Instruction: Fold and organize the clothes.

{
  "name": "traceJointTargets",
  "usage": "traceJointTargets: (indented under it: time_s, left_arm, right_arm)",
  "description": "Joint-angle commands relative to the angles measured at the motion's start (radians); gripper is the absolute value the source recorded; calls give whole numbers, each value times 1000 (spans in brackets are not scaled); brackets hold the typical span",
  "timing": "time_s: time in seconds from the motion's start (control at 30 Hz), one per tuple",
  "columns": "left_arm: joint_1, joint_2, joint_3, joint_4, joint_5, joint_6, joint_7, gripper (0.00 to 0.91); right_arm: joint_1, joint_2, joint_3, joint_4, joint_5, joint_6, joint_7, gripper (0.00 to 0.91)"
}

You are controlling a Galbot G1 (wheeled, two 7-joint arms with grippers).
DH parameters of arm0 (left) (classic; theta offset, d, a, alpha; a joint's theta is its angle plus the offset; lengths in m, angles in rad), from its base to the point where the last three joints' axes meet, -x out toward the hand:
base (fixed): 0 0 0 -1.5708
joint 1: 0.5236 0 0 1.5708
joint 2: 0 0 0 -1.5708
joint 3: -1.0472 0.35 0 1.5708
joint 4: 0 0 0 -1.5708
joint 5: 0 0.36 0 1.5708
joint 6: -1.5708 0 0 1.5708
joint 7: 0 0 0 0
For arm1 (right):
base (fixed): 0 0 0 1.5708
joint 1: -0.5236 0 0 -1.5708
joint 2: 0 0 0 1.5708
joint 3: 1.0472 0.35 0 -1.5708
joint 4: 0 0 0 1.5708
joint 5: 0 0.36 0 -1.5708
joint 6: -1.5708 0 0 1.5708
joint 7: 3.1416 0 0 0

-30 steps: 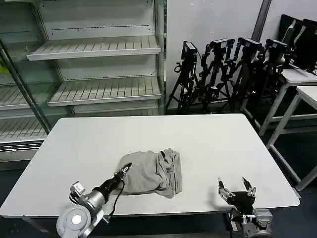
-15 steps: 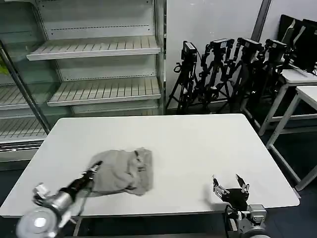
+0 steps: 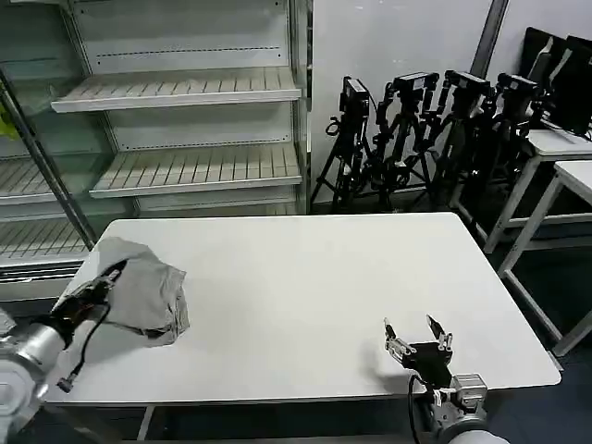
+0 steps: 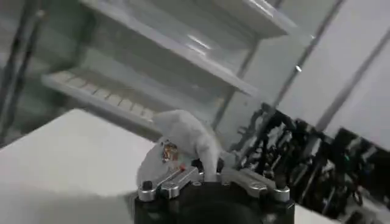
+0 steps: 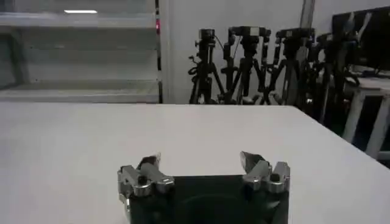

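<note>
Left gripper (image 3: 109,275) pinches bunched T-shirt (image 3: 143,291) at table's (image 3: 324,277) left edge, apparently parking it aside. Right gripper (image 3: 414,338) idle near front edge, fingers spread.

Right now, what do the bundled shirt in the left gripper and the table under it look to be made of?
The T-shirt, held in the shut left gripper at the table's left edge, looks like soft light grey knit fabric, matte: it sags and creases into loose folds. The table top looks like smooth white laminate or painted board with a faint sheen; which one is unclear. The right gripper waits open near the front edge.
</note>
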Motion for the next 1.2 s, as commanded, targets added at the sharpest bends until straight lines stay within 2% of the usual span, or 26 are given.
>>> traceJointTargets:
  time_s: [0.03,0.2,0.3,0.5,0.53,0.57,0.6,0.7,0.8,0.87,1.03,1.2]
  left_arm:
    - [-130,-207,659,50,669,-58,-10,20]
    - [-244,-349,823,115,799,-34,-35,20]
    - [-309,-409,893,192,856,-34,-48,20]
    - [-374,-491,943,316,925,-20,-79,20]
    - [-386,-503,946,335,926,-13,-88,161]
    - [-394,-509,947,344,926,-8,-96,464]
    - [-407,-525,948,364,929,-9,-112,907]
    - [-443,-560,936,403,950,-21,-147,907]
    - [-455,-564,918,416,970,-144,-181,907]
    - [-451,-561,911,387,950,-184,-196,907]
    - [-385,-525,905,192,870,-267,-202,907]
    - [-277,-455,852,63,866,-356,-177,907]
  right_arm:
    - [-45,-2,11,35,-25,11,-3,907]
    - [-91,1,45,51,-40,21,-6,907]
    - [-108,5,58,55,-48,30,-8,907]
    - [-121,11,53,57,-61,32,-9,907]
    - [-120,12,51,58,-63,31,-9,907]
    - [-120,14,48,58,-63,31,-9,907]
    - [-118,16,42,60,-64,29,-9,907]
    - [-116,22,33,62,-69,27,-12,907]
    - [-111,24,36,64,-71,27,-13,907]
    - [-104,23,44,64,-71,28,-13,907]
    - [-90,12,63,66,-67,29,-13,907]
    - [-72,8,65,61,-69,55,-16,907]
